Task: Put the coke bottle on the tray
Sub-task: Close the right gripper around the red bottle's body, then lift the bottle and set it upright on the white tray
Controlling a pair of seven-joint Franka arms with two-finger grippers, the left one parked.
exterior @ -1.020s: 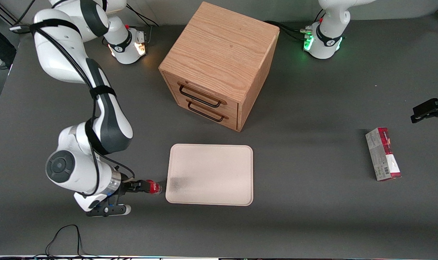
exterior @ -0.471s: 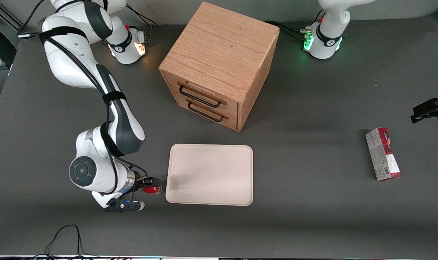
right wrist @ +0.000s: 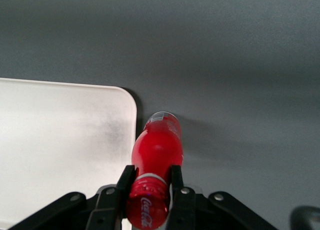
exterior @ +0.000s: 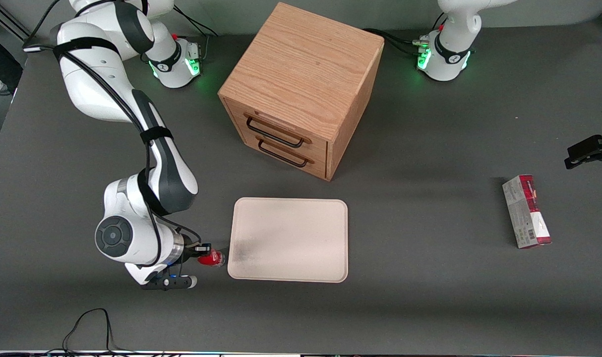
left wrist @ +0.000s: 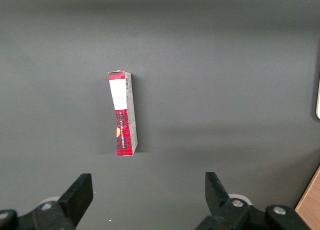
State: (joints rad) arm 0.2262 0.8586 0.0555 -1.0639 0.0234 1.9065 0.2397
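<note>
The coke bottle [exterior: 211,258] is small, red-capped and red-bodied with a clear base. It stands on the table just beside the tray's corner that has the dark smudge. My right gripper [exterior: 203,253] is shut on the coke bottle [right wrist: 156,155] at its neck, with a finger [right wrist: 125,182] pressed on each side under the cap. The tray [exterior: 301,218] is flat, cream, with rounded corners and a low rim; its smudged corner shows in the right wrist view [right wrist: 75,135]. The bottle is outside the tray's rim.
A wooden drawer cabinet [exterior: 301,84] with two dark handles stands farther from the front camera than the tray. A red-and-grey carton [exterior: 526,211] lies toward the parked arm's end of the table and shows in the left wrist view [left wrist: 123,113].
My right arm has swung toward the tray, and the gripper now holds the bottle from above at its neck. The bottle stays beside the tray's smudged corner.
</note>
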